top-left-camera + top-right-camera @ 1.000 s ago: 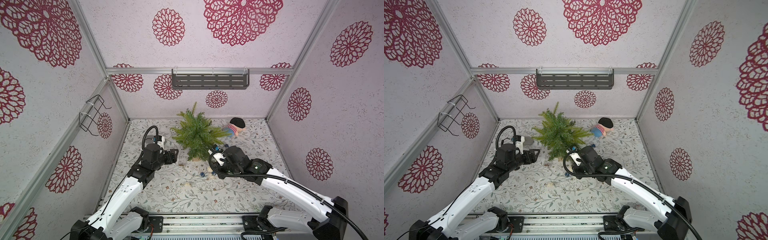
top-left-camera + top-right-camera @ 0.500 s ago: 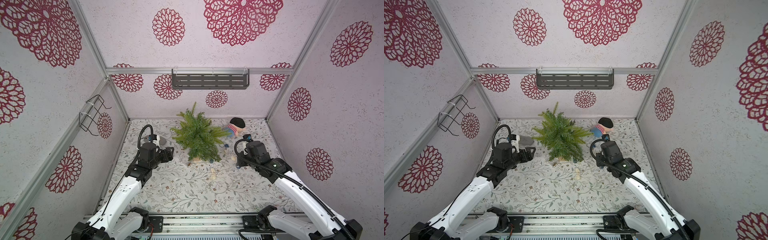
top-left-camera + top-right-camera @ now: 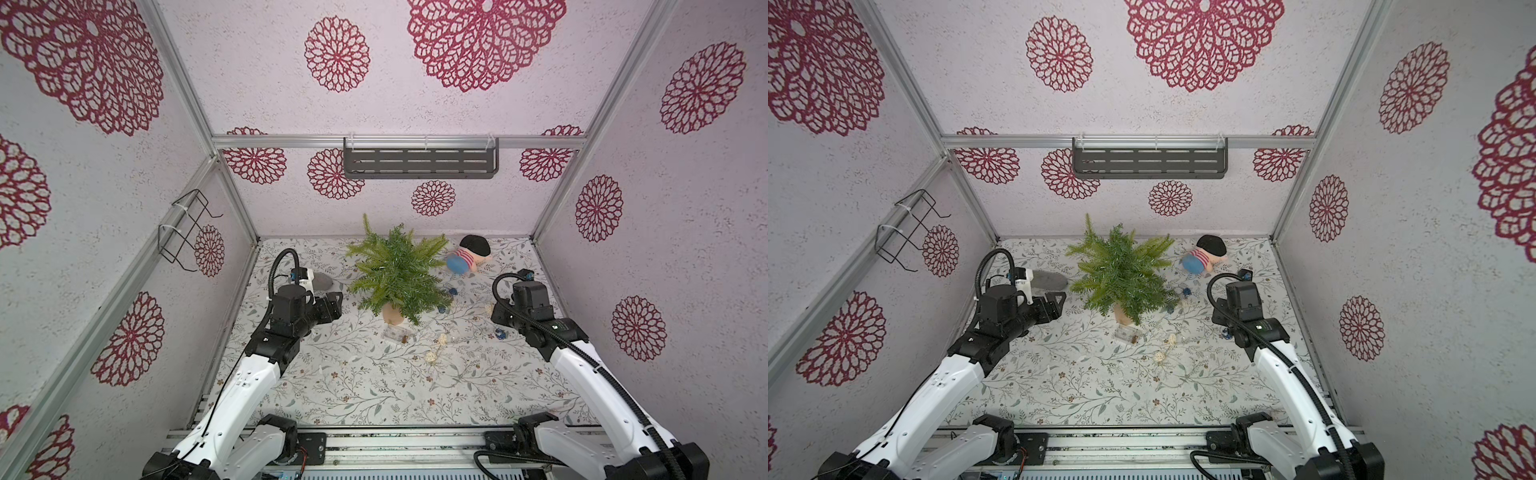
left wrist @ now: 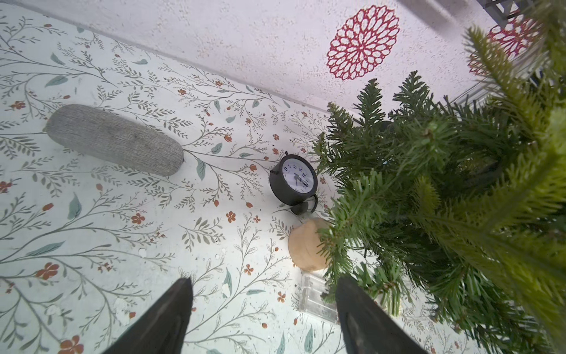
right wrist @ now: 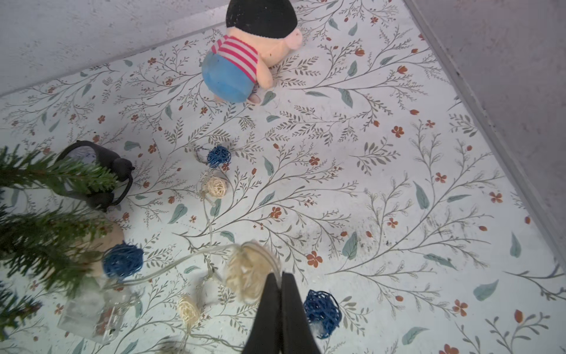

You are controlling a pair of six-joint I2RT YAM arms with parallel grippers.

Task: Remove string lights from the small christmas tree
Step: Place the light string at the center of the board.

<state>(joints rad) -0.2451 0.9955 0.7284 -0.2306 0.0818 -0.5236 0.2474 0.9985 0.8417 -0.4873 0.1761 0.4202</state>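
Note:
The small christmas tree (image 3: pixel 397 276) stands upright on its tan base (image 3: pixel 392 313) at the back middle in both top views. The string lights (image 5: pixel 245 275) lie strewn on the floor to its right: cream balls (image 3: pixel 442 338), blue balls (image 5: pixel 323 309) and the clear box (image 5: pixel 92 312) by the base. My right gripper (image 5: pixel 280 275) is shut on the thin wire, with a cream ball hanging at its tips. My left gripper (image 4: pixel 263 285) is open and empty, raised on the tree's left, near the base (image 4: pixel 307 245) and the box (image 4: pixel 315 298).
A striped plush doll (image 3: pixel 467 255) lies at the back right. A small black alarm clock (image 4: pixel 294 179) stands behind the tree. A grey pouch (image 4: pixel 113 139) lies by the left arm. The right wall (image 5: pixel 520 92) is close to my right arm.
My right arm has swung from the tree's front to the right side of the floor, drawing the lights with it. The left gripper has drawn back slightly from the tree.

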